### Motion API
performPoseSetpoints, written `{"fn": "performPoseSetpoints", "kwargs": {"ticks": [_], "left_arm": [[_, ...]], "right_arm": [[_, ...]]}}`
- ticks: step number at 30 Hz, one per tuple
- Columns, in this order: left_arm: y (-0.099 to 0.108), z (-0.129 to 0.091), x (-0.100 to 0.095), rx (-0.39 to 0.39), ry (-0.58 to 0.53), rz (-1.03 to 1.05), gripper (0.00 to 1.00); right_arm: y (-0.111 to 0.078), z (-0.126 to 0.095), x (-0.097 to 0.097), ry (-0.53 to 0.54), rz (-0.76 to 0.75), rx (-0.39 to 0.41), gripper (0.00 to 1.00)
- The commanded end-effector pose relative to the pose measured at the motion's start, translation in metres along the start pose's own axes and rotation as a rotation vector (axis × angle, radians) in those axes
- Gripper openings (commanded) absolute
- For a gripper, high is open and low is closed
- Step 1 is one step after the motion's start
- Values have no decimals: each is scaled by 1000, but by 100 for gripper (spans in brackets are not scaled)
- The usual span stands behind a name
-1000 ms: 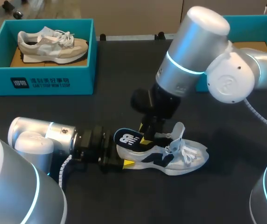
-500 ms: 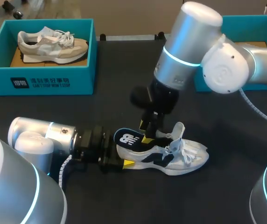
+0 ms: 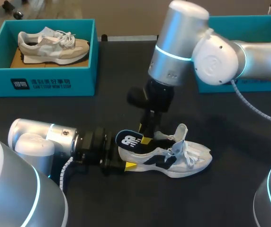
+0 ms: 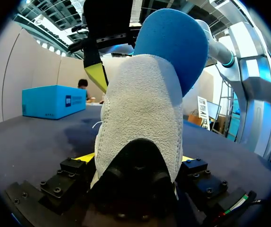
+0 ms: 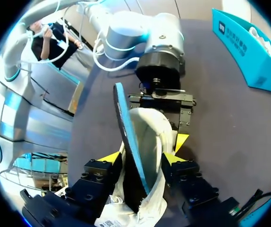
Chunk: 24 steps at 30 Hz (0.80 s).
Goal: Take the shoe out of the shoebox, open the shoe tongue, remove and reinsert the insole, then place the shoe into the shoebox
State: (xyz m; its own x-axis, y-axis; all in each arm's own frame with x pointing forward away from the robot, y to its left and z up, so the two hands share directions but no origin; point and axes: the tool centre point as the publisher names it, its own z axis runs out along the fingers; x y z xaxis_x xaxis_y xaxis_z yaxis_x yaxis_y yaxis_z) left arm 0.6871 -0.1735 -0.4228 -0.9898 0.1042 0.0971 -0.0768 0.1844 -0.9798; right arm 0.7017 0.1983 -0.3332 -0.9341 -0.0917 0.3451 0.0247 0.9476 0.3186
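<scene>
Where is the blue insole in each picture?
Head view: insole sticks up from the white shoe's heel, lower middle.
Left wrist view: insole rises above the shoe's heel.
Right wrist view: insole edge-on, standing in the shoe's opening.
Shared landmark: the white shoe.

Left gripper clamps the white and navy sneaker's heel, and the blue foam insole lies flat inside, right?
No. The left gripper does clamp the heel of the white and navy sneaker, but the blue foam insole sticks up out of the heel opening, as the right wrist view shows.
</scene>
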Motion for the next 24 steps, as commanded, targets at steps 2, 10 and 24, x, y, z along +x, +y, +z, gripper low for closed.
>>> {"fn": "performPoseSetpoints", "kwargs": {"ticks": [2, 10, 24], "left_arm": [[0, 1, -1, -4, -1, -1, 0], [0, 1, -1, -4, -1, -1, 0], [0, 1, -1, -4, -1, -1, 0]], "right_arm": [[-4, 3, 1, 12, 15, 6, 49], [-6, 5, 5, 25, 23, 0, 48], [-7, 10, 16, 47, 59, -36, 40]]}}
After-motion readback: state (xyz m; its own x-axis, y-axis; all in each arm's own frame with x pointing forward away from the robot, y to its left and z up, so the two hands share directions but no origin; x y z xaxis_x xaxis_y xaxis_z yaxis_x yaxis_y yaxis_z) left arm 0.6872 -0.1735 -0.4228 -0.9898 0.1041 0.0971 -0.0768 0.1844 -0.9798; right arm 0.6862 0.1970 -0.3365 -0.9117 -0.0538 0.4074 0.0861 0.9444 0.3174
